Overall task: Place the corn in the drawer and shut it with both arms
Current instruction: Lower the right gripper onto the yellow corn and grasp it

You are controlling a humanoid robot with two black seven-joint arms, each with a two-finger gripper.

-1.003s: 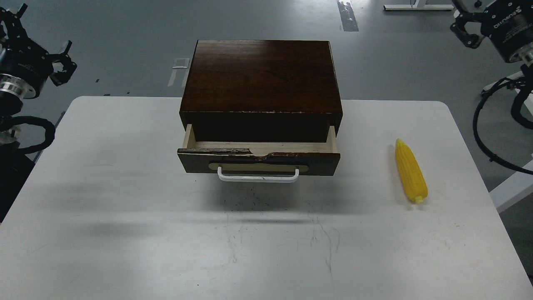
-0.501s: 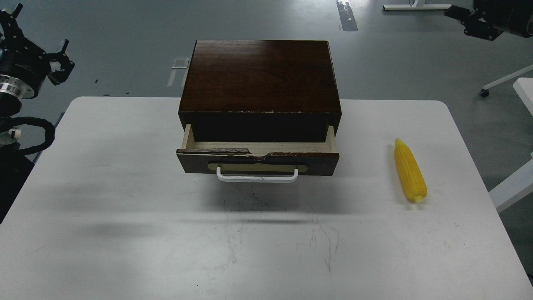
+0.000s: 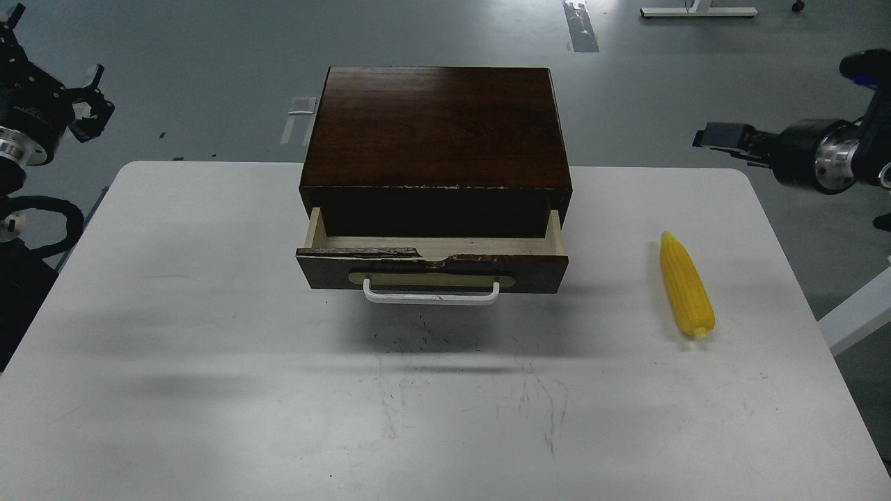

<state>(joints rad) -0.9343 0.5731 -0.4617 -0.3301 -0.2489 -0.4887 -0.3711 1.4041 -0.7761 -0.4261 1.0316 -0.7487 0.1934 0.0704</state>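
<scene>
right of frame: corn (image 3: 686,287) lying untouched on table (image 3: 209,348)
centre: drawer (image 3: 431,268) part open, empty
grippers: left (image 3: 87,97) open, right (image 3: 717,134) unclear if open or shut, both empty
left: everything

The box (image 3: 437,129) stands on the table (image 3: 209,334) at its far middle, between the 2 grippers and nearer than both. Its drawer (image 3: 431,263) juts out toward the near side. The corn (image 3: 686,287) lies on the table well right of the drawer, below and nearer than the right gripper (image 3: 724,136), lengthwise front to back. The left gripper (image 3: 82,104) hangs off the table's far left corner, well apart from everything.
</scene>
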